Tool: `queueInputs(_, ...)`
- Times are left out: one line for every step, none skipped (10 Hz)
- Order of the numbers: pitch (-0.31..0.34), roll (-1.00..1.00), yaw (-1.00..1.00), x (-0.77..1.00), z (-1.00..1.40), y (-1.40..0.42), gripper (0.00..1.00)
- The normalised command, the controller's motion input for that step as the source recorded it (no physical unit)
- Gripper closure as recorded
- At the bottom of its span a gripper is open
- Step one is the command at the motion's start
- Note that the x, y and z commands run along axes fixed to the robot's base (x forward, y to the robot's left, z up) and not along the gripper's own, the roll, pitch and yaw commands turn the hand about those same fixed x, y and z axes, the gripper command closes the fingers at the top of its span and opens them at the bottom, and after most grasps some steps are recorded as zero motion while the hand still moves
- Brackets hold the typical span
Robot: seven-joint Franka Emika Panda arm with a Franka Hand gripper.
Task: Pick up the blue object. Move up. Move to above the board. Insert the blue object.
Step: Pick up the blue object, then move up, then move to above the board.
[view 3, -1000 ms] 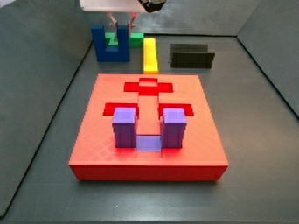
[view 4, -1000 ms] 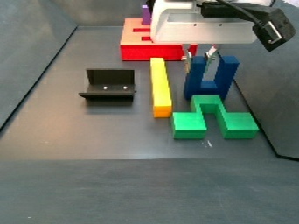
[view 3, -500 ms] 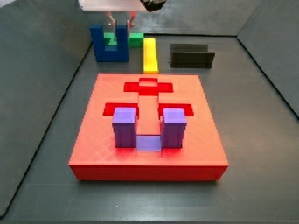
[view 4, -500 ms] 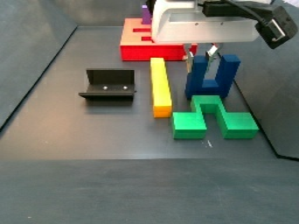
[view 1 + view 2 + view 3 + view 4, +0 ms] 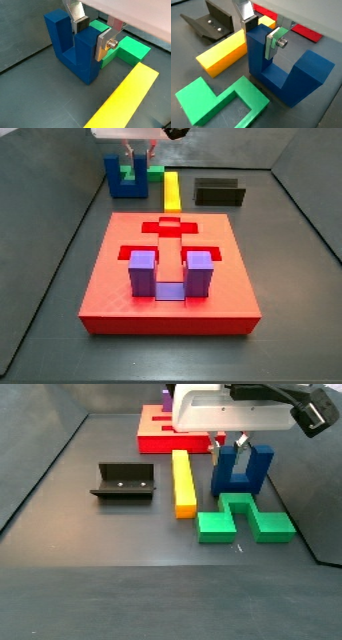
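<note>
The blue object (image 5: pixel 124 180) is a dark blue U-shaped block standing upright at the far end of the floor, beyond the board (image 5: pixel 167 313). My gripper (image 5: pixel 134 153) hangs over it. In both wrist views the gripper (image 5: pixel 91 40) (image 5: pixel 262 36) has its two fingers on opposite faces of one prong (image 5: pixel 87 55), with the dark pad and the silver plate pressed against it. The other prong (image 5: pixel 311 67) is free. In a side view the gripper (image 5: pixel 230 444) grips the blue object (image 5: pixel 251 472) on its prong nearer the board (image 5: pixel 158 429).
A green block (image 5: pixel 245 519) lies beside the blue object, and a yellow bar (image 5: pixel 183 482) beside that. The black fixture (image 5: pixel 123 481) stands further off. A purple U-shaped block (image 5: pixel 168 273) sits in the board. Grey walls (image 5: pixel 54 188) ring the floor.
Almost nothing differs. The gripper stays on the blue object's prong, and the block has risen very slightly at most.
</note>
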Motion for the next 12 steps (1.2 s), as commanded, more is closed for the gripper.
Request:
queueInputs(0.000, 0.00, 0.00, 0.00, 0.00, 0.00, 1.00)
queueInputs(0.000, 0.00, 0.00, 0.00, 0.00, 0.00, 1.00)
queueInputs(0.000, 0.00, 0.00, 0.00, 0.00, 0.00, 1.00)
queueInputs(0.000, 0.00, 0.00, 0.00, 0.00, 0.00, 1.00)
queueInputs(0.000, 0.00, 0.00, 0.00, 0.83, 0.00, 1.00)
queueInputs(0.014, 0.00, -0.05, 0.02, 0.79, 0.02, 1.00)
queueInputs(0.044, 0.00, -0.05, 0.00, 0.56, 0.02, 1.00)
queueInputs(0.027, 0.00, -0.03, 0.03, 0.17, 0.03, 1.00)
queueInputs(0.000, 0.00, 0.00, 0.00, 1.40, 0.00, 1.00)
queueInputs(0.016, -0.01, 0.01, -0.02, 1.40, -0.01, 1.00)
queueInputs(0.022, -0.01, 0.01, -0.07, 1.40, -0.02, 1.00)
queueInputs(0.008, 0.00, 0.00, -0.01, 1.40, 0.00, 1.00)
